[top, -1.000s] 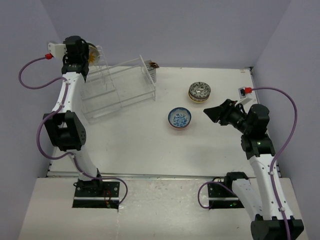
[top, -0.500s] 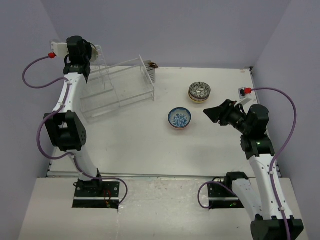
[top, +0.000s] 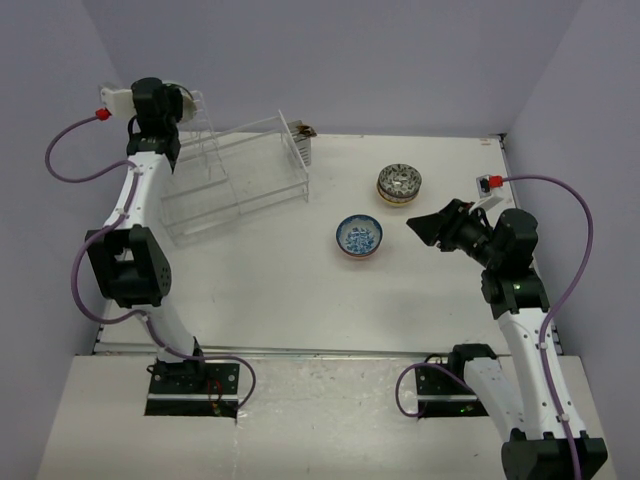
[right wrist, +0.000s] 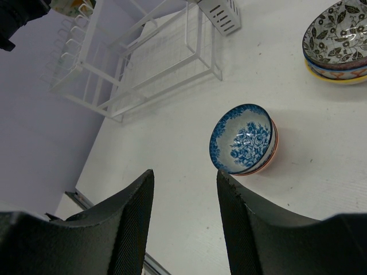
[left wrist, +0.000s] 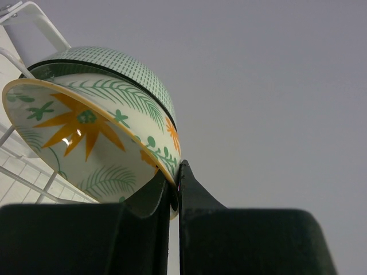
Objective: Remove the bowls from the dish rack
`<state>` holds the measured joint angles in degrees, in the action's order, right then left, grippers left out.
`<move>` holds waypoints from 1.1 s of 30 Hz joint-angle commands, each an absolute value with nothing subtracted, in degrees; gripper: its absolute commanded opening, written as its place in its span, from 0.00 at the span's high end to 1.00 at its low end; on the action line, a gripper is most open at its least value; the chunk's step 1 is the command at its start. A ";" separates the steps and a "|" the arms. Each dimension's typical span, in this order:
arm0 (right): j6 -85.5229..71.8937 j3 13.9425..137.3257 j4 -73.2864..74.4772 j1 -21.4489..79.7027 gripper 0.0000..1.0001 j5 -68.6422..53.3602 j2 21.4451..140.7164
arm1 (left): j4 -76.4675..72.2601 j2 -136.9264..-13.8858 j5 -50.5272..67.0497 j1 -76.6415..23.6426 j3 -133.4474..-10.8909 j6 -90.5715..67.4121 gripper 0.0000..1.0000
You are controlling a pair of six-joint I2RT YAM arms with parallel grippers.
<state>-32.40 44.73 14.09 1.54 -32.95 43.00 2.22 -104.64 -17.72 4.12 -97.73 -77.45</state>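
Observation:
My left gripper (left wrist: 175, 172) is shut on the rim of a cream bowl with an orange-yellow flower and green leaves (left wrist: 86, 132). It holds the bowl on edge, high at the far left end of the dish rack (top: 235, 175). A green-dotted bowl (left wrist: 120, 66) sits right behind it. From above, the left gripper (top: 176, 104) is over the rack's tall tier. The rack also shows in the right wrist view (right wrist: 149, 63). My right gripper (right wrist: 184, 175) is open and empty above the table, right of a blue floral bowl (right wrist: 243, 139).
The blue floral bowl (top: 359, 237) sits nested on an orange one at mid table. A black-and-white bowl (top: 399, 183) tops a small stack behind it and shows in the right wrist view (right wrist: 338, 37). A white slotted holder (top: 305, 140) hangs on the rack's right end.
My left wrist has turned and shifted slightly and its gripper has closed on the flower bowl. The right arm and the bowls on the table have not moved.

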 commanded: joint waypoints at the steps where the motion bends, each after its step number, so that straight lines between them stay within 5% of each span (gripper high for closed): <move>1: -32.43 44.74 11.34 1.41 0.51 -33.84 42.80 | -5.36 -98.70 -17.31 4.83 -98.79 -77.78 1.00; 33: -32.26 44.82 11.25 1.49 0.51 -34.01 43.59 | -8.26 -87.99 -7.75 2.90 -90.27 -77.52 1.00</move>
